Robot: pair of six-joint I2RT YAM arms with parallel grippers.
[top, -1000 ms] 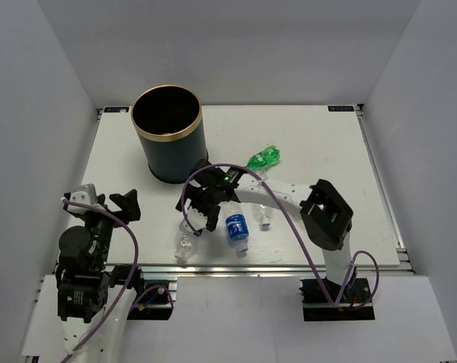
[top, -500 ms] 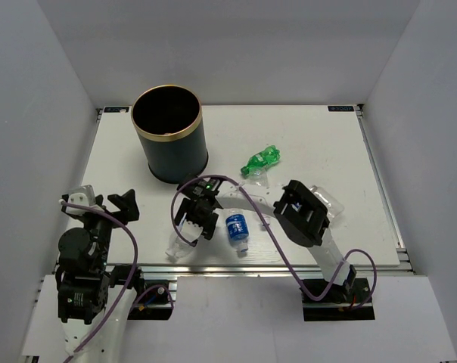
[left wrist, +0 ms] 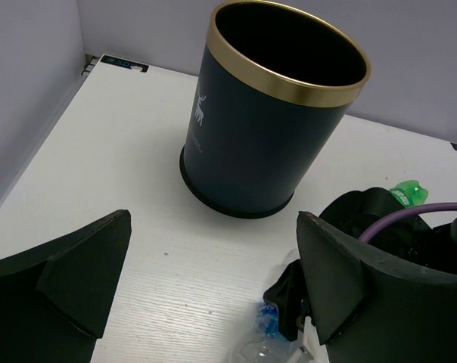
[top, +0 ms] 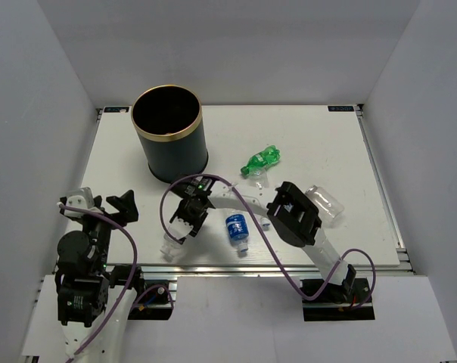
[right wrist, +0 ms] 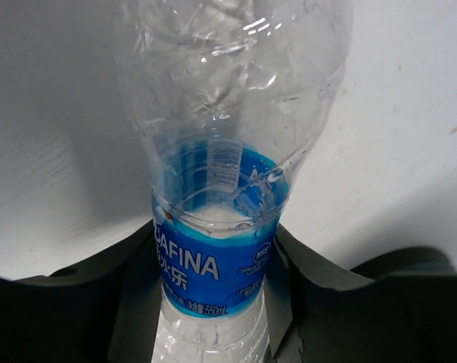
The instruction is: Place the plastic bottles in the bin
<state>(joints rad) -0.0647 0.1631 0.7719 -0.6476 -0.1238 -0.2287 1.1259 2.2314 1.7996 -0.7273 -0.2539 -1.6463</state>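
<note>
Right gripper (right wrist: 215, 253): drawn in across the clear bottle (right wrist: 225, 144), a pad touching each side of its blue label. Judged an end hold, so it may tilt when lifted.
Bottle: lying on the table (top: 319, 144), lower left-centre of the top view, below the bin (top: 177, 160). Long axis slants upper right to lower left; cap end unclear.
Left gripper (left wrist: 213, 283): wide open, empty — parked aside.

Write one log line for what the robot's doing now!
left fingers: open, empty | right fingers: gripping blue-label bottle on table | bin: upright | loose: green bottle, clear bottle, second labelled bottle
</note>
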